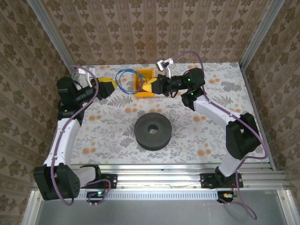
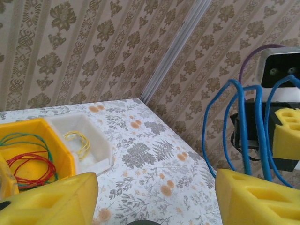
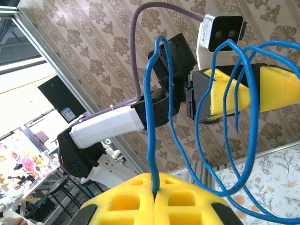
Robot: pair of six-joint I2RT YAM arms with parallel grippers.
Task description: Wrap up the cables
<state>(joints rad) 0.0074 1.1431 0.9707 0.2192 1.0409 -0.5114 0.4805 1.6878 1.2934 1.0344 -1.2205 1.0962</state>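
Note:
A blue cable hangs in loose loops between my two grippers at the back of the table. My right gripper is shut on one strand of the blue cable, which rises straight out of its pressed-together yellow pads. Seen from above, the right gripper sits over the yellow bin. My left gripper stands open with bare table between its fingers. The blue loops hang just beyond its right finger. From above, the left gripper faces the right one.
A black spool lies mid-table. The yellow bin holds red and green cables. A white bin beside it holds a yellow cable. Patterned walls close in the back and sides.

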